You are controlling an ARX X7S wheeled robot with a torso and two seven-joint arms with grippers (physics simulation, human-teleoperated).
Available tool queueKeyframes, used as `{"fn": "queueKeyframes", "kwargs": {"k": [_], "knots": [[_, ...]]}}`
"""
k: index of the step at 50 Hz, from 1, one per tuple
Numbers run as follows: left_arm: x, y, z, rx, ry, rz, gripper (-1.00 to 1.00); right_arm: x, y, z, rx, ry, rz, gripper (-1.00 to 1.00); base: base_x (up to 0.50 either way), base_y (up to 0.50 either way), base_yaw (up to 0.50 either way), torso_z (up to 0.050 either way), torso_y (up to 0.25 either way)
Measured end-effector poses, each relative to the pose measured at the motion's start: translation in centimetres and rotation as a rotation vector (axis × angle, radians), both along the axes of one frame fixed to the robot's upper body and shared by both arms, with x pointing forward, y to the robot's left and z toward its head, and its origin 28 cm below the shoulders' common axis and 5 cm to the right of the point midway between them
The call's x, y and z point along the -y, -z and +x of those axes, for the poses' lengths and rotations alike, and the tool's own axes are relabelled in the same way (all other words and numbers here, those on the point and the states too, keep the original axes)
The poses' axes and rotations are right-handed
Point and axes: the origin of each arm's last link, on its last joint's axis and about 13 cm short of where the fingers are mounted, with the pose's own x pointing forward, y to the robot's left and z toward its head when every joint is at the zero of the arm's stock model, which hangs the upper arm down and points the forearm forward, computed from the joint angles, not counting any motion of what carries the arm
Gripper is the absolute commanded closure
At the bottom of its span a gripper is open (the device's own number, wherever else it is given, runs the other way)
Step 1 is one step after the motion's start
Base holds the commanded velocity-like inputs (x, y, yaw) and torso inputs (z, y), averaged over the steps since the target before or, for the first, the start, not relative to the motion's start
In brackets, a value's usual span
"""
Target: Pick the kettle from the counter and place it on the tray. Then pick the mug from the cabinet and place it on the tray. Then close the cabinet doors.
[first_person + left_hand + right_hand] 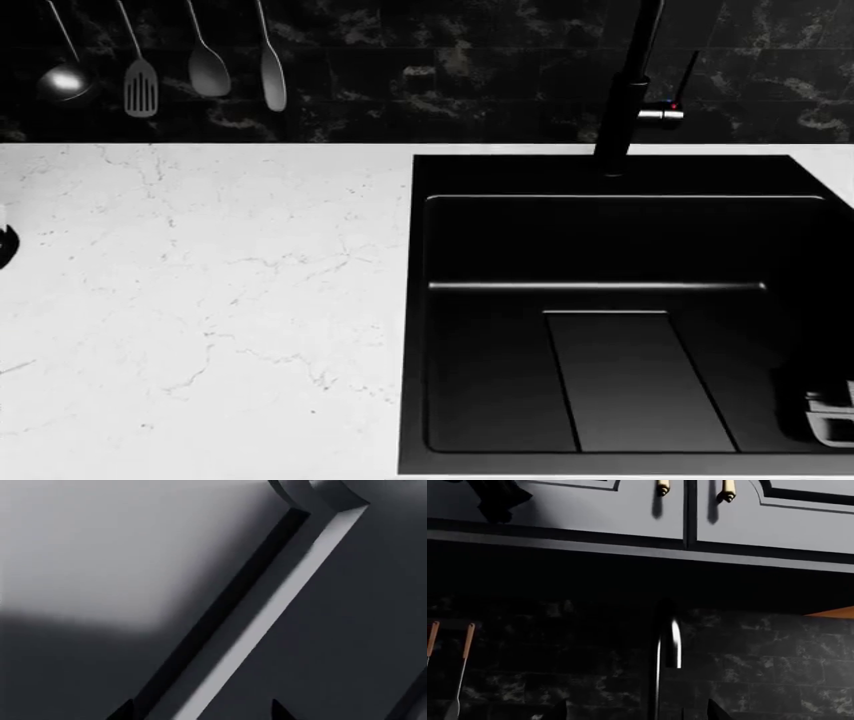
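While the head camera looks down, four utensils (140,70) hang on the dark far wall at left, above the white marble counter (200,300), which fills the left half. A black sink (614,300) with a black faucet (627,90) sits at right. Kettle, tray and mug are out of view. Grey cabinet doors (627,510) with brass handles (662,487) stand shut above the faucet. Whether either claw is wide or narrow cannot be told.

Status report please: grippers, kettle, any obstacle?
Left gripper open, empty, close against a grey cabinet panel. Right gripper open, empty, facing two shut cabinet doors. Kettle, mug, tray not in view. No obstacle seen except the panel at the left gripper.
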Motion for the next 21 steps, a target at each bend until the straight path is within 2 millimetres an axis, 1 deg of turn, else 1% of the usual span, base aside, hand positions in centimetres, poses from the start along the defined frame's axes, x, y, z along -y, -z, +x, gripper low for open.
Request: {"fn": "queueKeyframes", "kwargs": {"k": [6,9,13,21], "knots": [[-0.2,-0.2,0.1,-0.031,0.03,-0.042,-1.0,-0.1,0.0,0.1,-0.002,-0.003,0.0,-1.0,0.0,0.0,0.0,0.0,0.0],[-0.4,-0.6,-0.1,-0.075,0.088,-0.09,-1.0,-0.1,0.0,0.1,0.0,-0.003,-0.001,-1.0,0.0,0.0,0.0,0.0,0.0],[-0.7,-1.3,-0.8,-0.106,0.176,-0.163,-1.0,-0.1,0.0,0.1,0.001,-0.004,0.0,-1.0,0.0,0.0,0.0,0.0,0.0],[-1.8,-3.1,-3.0,-0.118,0.337,-0.309,-1.0,-0.3,-0.1,0.3,0.005,-0.009,0.002,-1.0,0.0,0.0,0.0,0.0,0.0]]}}
